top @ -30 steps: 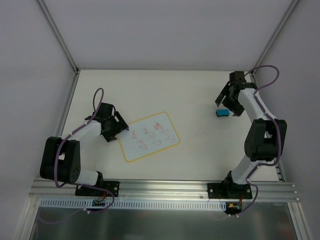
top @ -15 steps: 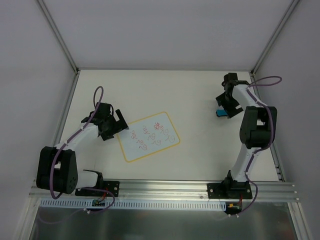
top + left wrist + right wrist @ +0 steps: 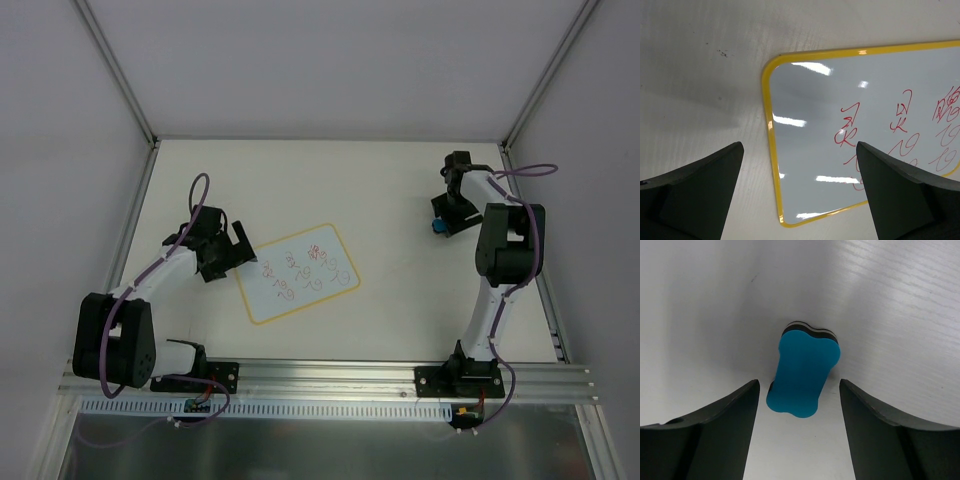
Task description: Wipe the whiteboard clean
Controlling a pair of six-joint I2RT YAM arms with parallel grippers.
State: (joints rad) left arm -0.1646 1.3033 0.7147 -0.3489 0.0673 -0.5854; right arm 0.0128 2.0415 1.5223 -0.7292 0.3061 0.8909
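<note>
Now our right jaws stand spread wide on either side of a blue eraser (image 3: 802,375), with a gap showing on both sides, so they grip nothing. Our left jaws are spread wide too and hold nothing; they hover over a rounded corner and short edge of the whiteboard (image 3: 865,125). That board lies flat on the pale counter (image 3: 380,180), left of centre, turned at a slant, with red scribbles (image 3: 849,134) across it. Eraser and board lie well apart.

Yellow-rimmed whiteboard (image 3: 298,273) flat on table, tilted, red scribbles across both halves
</note>
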